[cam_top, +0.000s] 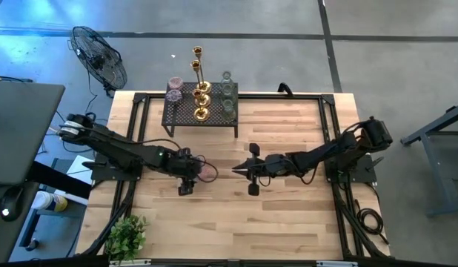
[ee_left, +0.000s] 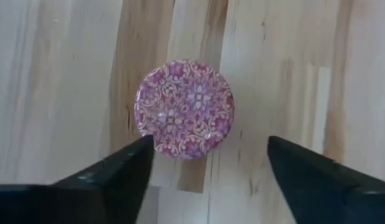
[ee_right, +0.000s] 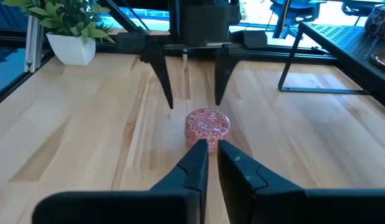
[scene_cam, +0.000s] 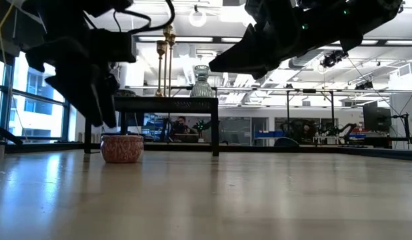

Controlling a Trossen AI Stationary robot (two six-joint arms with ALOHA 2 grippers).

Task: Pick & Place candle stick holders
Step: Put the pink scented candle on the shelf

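A pink, flower-patterned round candle holder point(cam_top: 206, 172) stands on its base on the wooden table, left of centre; it also shows in the low view point(scene_cam: 123, 148). My left gripper point(ee_left: 211, 149) is open just above it, with a finger on either side of its near rim, touching nothing. My right gripper point(ee_right: 211, 148) is shut and empty, raised above the table a little to the holder's right point(cam_top: 235, 170). Tall gold candlesticks point(cam_top: 199, 74), squat gold ones point(cam_top: 201, 113), pale-green glass ones point(cam_top: 227, 95) and another pink one point(cam_top: 175, 85) stand on the black mesh rack point(cam_top: 214, 119).
The rack stands at the table's far side, left of centre. A potted plant point(cam_top: 127, 236) sits at the near left corner. A fan point(cam_top: 99, 55) stands beyond the far left corner. Bare wood point(cam_top: 288, 222) lies on the near and right parts of the table.
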